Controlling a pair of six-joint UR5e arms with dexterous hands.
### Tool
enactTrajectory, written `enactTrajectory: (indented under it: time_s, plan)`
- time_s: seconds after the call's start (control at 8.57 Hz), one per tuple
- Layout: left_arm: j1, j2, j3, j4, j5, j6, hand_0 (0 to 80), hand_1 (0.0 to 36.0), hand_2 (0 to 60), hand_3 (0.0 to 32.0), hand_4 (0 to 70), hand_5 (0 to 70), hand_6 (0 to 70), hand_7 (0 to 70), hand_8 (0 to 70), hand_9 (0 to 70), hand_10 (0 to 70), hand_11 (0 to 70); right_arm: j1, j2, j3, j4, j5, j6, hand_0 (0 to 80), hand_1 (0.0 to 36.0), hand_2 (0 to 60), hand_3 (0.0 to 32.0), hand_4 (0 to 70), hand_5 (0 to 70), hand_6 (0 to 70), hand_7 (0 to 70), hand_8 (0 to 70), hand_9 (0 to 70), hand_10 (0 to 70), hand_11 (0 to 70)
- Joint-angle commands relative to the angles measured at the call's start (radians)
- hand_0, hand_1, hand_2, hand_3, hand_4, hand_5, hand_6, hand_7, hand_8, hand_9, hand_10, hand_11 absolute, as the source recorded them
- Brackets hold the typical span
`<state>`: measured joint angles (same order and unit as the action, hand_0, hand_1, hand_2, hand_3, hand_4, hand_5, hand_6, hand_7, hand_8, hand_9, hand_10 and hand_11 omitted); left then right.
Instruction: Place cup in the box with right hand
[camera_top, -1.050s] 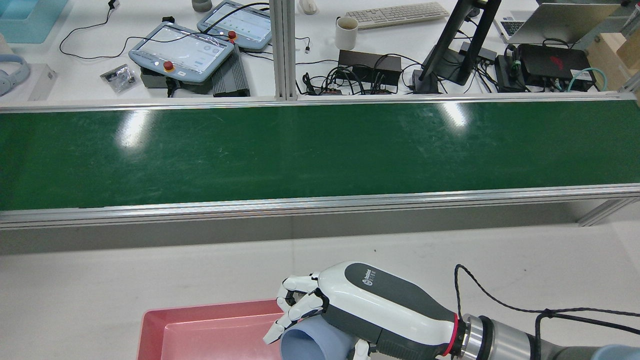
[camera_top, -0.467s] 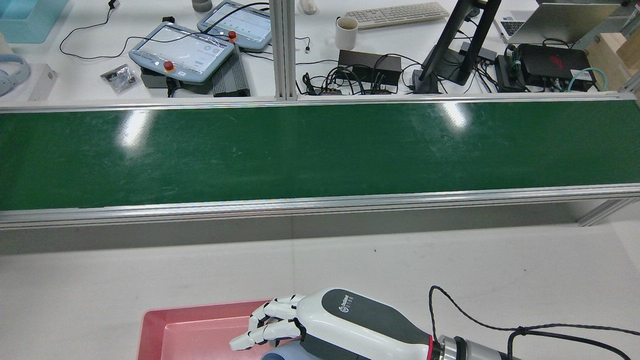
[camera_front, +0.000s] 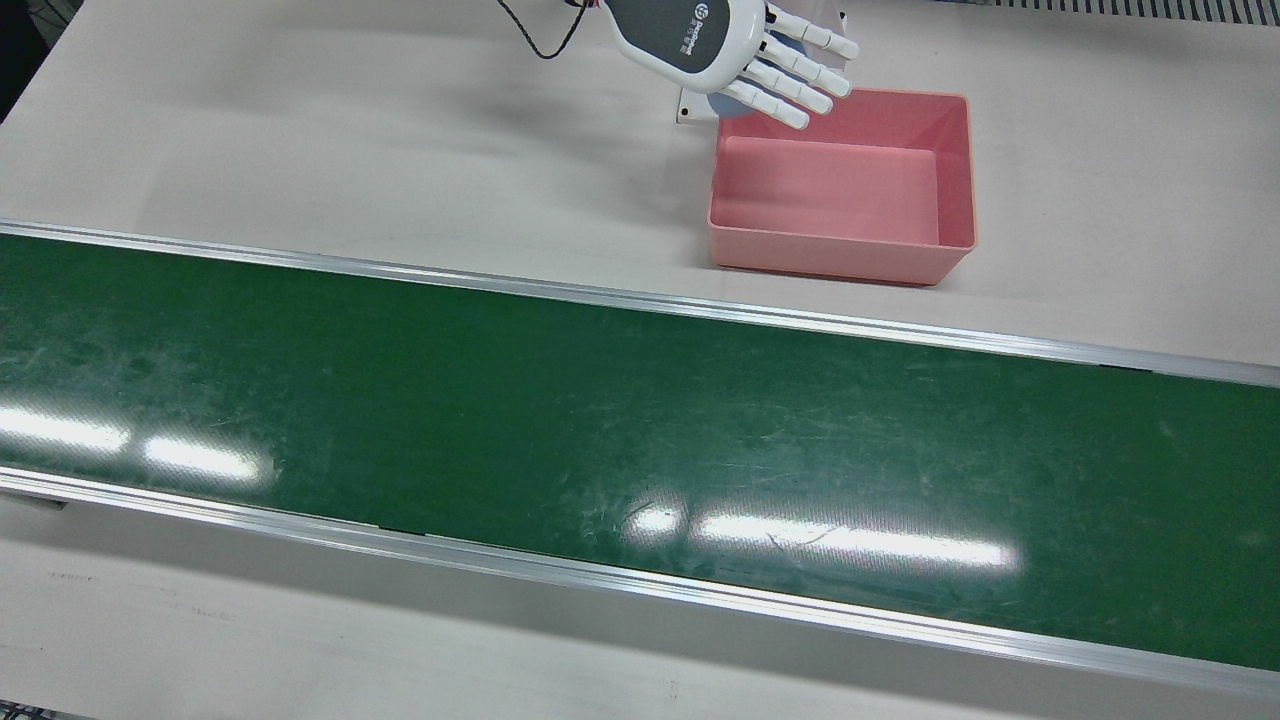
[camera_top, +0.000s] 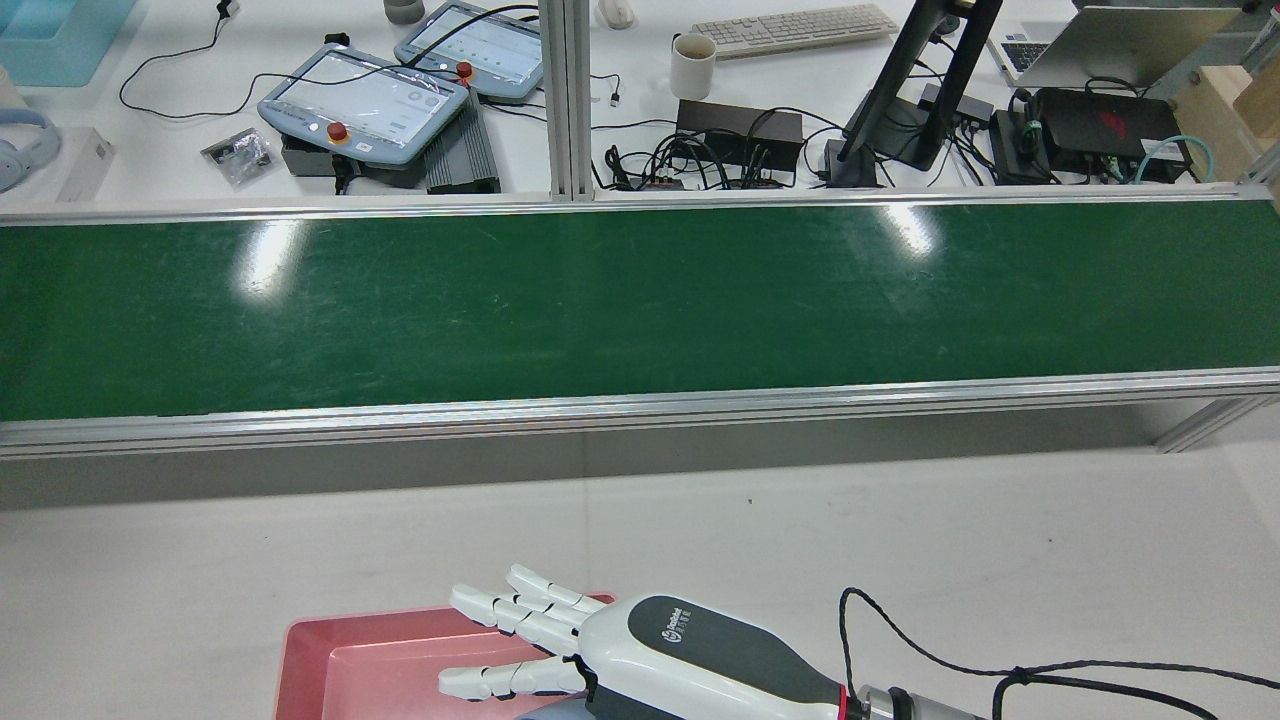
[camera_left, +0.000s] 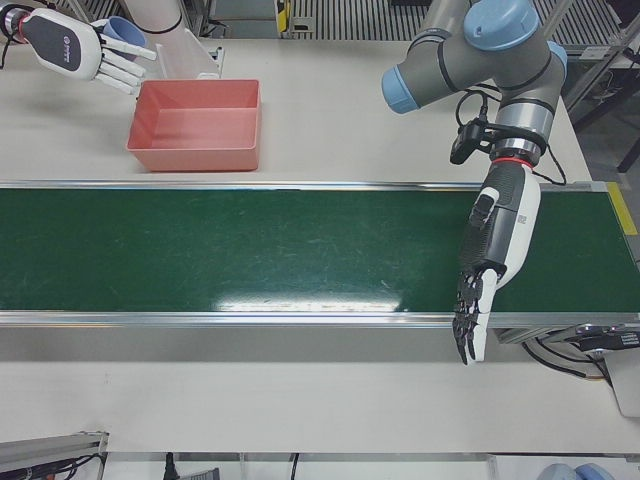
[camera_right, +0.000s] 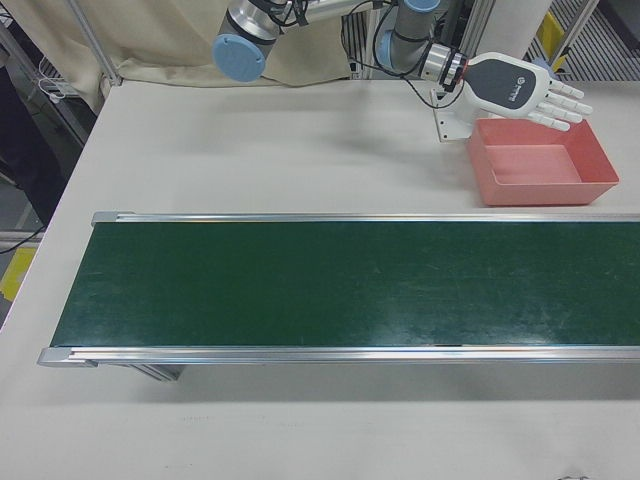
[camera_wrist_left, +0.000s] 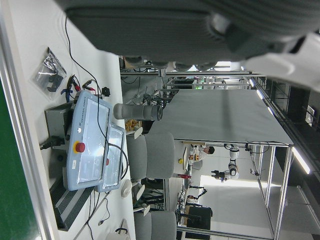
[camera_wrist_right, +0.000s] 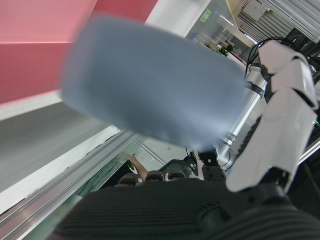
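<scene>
The blue cup (camera_left: 124, 33) sits under my right hand (camera_front: 722, 48), at the pink box's (camera_front: 955, 170) near corner; my fingers (camera_front: 800, 75) are spread flat, gripping nothing, probably to let it drop inside.

- The box (camera_front: 840, 245) looks like smooth pink plastic with a soft sheen.
- The conveyor belt (camera_front: 600, 430) is glossy green, finely scratched, framed by brushed metal rails (camera_front: 640, 300).
- The right hand (camera_front: 730, 45) has a glossy white-and-grey plastic shell.
</scene>
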<state>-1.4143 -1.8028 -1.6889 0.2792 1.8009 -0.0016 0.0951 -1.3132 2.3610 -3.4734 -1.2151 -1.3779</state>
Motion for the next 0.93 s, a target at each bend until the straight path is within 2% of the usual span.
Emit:
enactTrajectory:
  time_s: [0.0,0.23,0.35,0.47,0.58,0.7,0.82]
  plan:
    - [0.000,0.000,0.000,0.000,0.000,0.000,0.0,0.0,0.0,0.0,0.0,0.0,0.0,0.0,0.0,0.0,0.0,0.0,-0.002,-0.001,-0.002,0.002,0.000,0.000,41.8,16.2,25.2,0.0,0.0,2.4,0.0,0.0,0.0,0.0,0.0,0.0]
    - [0.000,0.000,0.000,0.000,0.000,0.000,0.0,0.0,0.0,0.0,0.0,0.0,0.0,0.0,0.0,0.0,0.0,0.0,0.020,-0.008,0.012,-0.006,-0.001,0.040,41.8,15.7,23.5,0.0,0.0,2.4,0.0,0.0,0.0,0.0,0.0,0.0]
    - [0.000,0.000,0.000,0.000,0.000,0.000,0.0,0.0,0.0,0.0,0.0,0.0,0.0,0.0,0.0,0.0,0.0,0.0,0.126,-0.035,0.014,-0.016,-0.017,0.175,42.3,15.5,22.2,0.0,0.0,2.5,0.0,0.0,0.0,0.0,0.0,0.0]
    - [0.000,0.000,0.000,0.000,0.000,0.000,0.0,0.0,0.0,0.0,0.0,0.0,0.0,0.0,0.0,0.0,0.0,0.0,0.273,-0.107,0.015,-0.016,-0.026,0.348,42.8,15.4,20.8,0.0,0.0,2.5,0.0,0.0,0.0,0.0,0.0,0.0]
    - [0.000,0.000,0.000,0.000,0.000,0.000,0.0,0.0,0.0,0.0,0.0,0.0,0.0,0.0,0.0,0.0,0.0,0.0,0.466,-0.142,0.006,-0.016,-0.091,0.458,44.8,15.8,18.1,0.0,0.0,2.9,0.0,0.0,0.0,0.0,0.0,0.0]
    - [0.000,0.000,0.000,0.000,0.000,0.000,0.0,0.0,0.0,0.0,0.0,0.0,0.0,0.0,0.0,0.0,0.0,0.0,0.661,-0.144,-0.014,-0.016,-0.163,0.495,46.0,17.0,17.8,0.0,0.0,3.4,0.0,0.0,0.0,0.0,0.0,0.0]
    - [0.000,0.000,0.000,0.000,0.000,0.000,0.0,0.0,0.0,0.0,0.0,0.0,0.0,0.0,0.0,0.0,0.0,0.0,0.811,-0.144,-0.087,-0.012,-0.203,0.546,46.4,17.3,17.8,0.0,0.0,3.5,0.1,0.0,0.0,0.0,0.0,0.0]
